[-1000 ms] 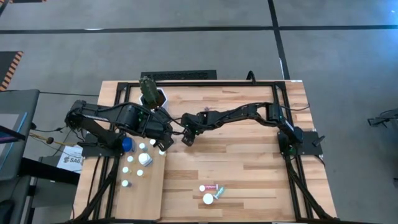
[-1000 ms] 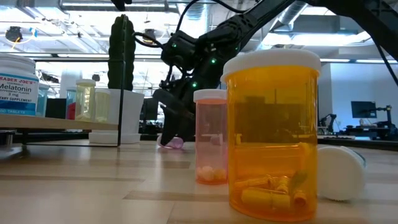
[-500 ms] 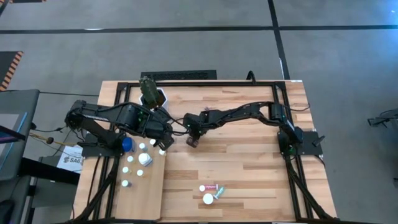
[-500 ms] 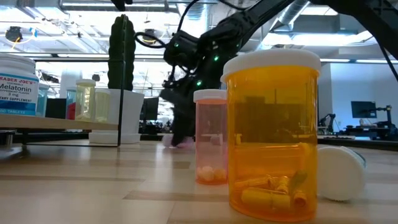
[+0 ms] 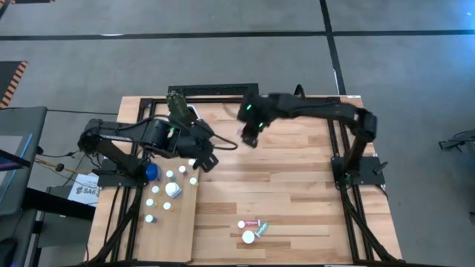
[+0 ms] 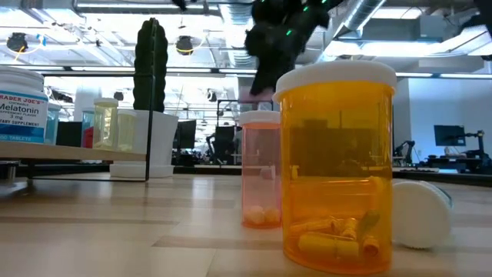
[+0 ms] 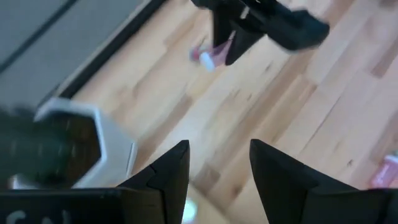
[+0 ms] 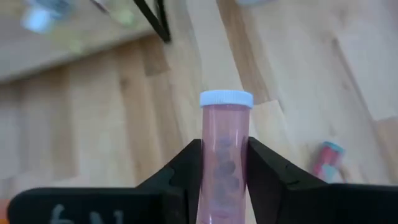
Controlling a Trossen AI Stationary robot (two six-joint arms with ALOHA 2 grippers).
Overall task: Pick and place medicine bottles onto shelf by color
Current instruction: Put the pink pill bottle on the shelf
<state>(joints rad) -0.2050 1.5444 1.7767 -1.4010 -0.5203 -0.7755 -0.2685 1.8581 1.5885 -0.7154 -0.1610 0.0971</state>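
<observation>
The right claw grasps a pink bottle and holds it above the far middle of the surface. The left claw is released near the shelf. I think the bottle should go slowly to the shelf, upright, beside bottles of its own colour.

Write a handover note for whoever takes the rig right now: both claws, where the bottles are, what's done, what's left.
Right claw: shut on a pink bottle, lifted above the far middle of the table.
Left claw: open, empty, hanging near the shelf's far end beside the plant pot.
Done: several bottles, including a blue one, stand on the shelf.
Left: place the pink bottle, then clear the group near the front edge, an amber bottle, another pink one and a teal one.
</observation>
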